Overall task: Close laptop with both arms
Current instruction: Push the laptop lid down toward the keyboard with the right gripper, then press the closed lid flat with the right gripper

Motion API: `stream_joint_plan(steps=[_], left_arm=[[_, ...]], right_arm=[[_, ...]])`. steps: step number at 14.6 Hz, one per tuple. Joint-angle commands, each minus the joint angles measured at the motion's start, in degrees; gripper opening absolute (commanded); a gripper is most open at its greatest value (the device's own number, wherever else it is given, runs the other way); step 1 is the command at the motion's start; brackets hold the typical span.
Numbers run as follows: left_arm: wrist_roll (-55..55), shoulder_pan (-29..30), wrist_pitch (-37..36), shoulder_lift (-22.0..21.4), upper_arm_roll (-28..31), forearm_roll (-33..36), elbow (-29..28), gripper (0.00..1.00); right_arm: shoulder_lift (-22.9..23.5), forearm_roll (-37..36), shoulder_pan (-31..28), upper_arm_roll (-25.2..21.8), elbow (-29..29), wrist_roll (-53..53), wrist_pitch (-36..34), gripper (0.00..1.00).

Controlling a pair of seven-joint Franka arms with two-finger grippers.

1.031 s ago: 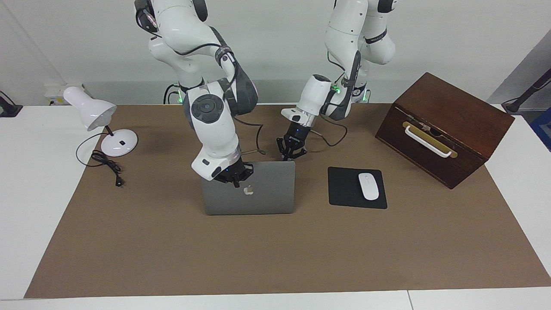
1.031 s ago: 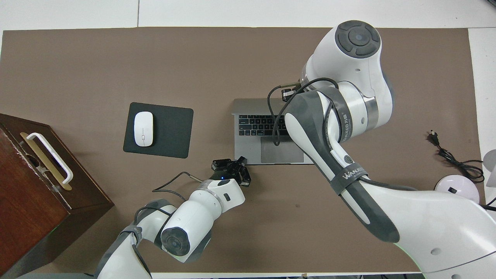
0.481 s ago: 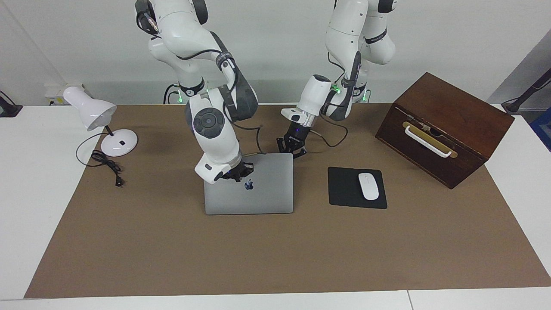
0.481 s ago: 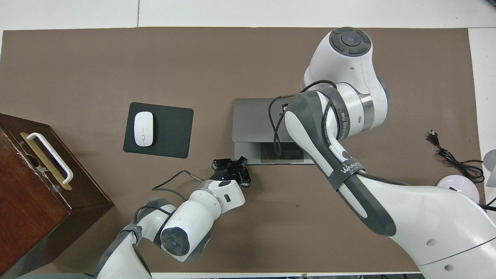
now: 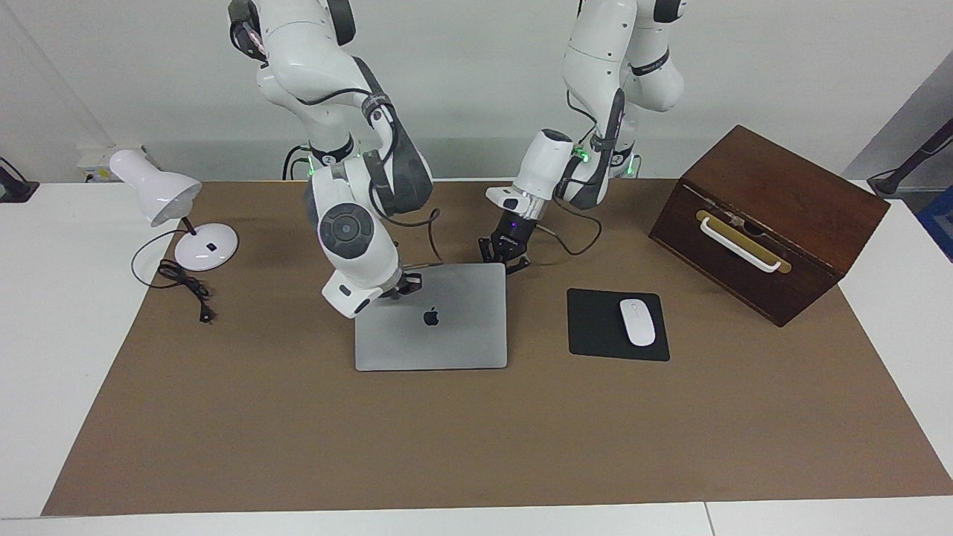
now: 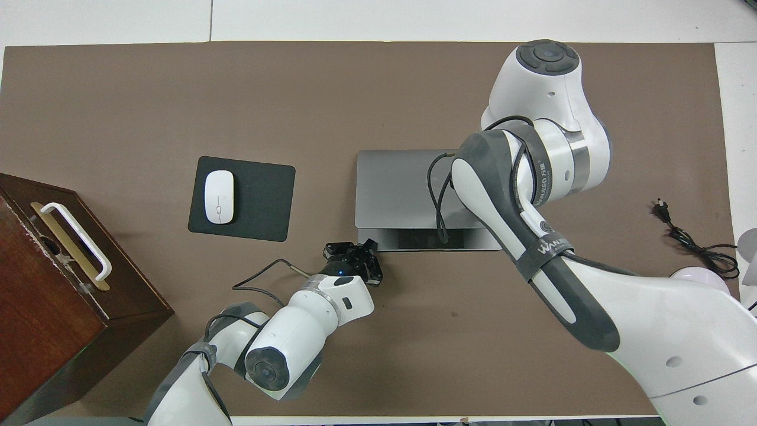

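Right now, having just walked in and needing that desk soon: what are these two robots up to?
They are closing the laptop. The right gripper is at the lid's edge nearest the robots, and the lid is nearly down; in the overhead view a strip of the base shows under it, so it is not fully shut. The left gripper sits low at the laptop's corner nearest the robots, toward the mouse pad.

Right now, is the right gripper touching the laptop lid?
Cannot tell. In the facing view the right gripper overlaps the laptop edge; overhead, its arm hides it.
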Motion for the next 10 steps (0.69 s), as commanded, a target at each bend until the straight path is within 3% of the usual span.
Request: stream_joint_plan(steps=[1, 4, 10], left_arm=[[0.6, 0.6, 0.1, 5.7, 0.1, 1.1, 1.1, 0.00], [0.9, 0.7, 0.1, 5.7, 0.1, 1.1, 1.1, 0.00], [1.8, 0.9, 0.1, 5.9, 0.1, 1.1, 0.9, 0.00]], right_arm=[[-2.3, 1.4, -1.2, 0.7, -4.1, -1.4, -0.8, 0.00], [-2.7, 1.4, -1.7, 0.7, -4.7, -1.3, -2.5, 0.00], [-4.4, 1.5, -0.8, 0.8, -10.8, -1.0, 3.4, 0.00]])
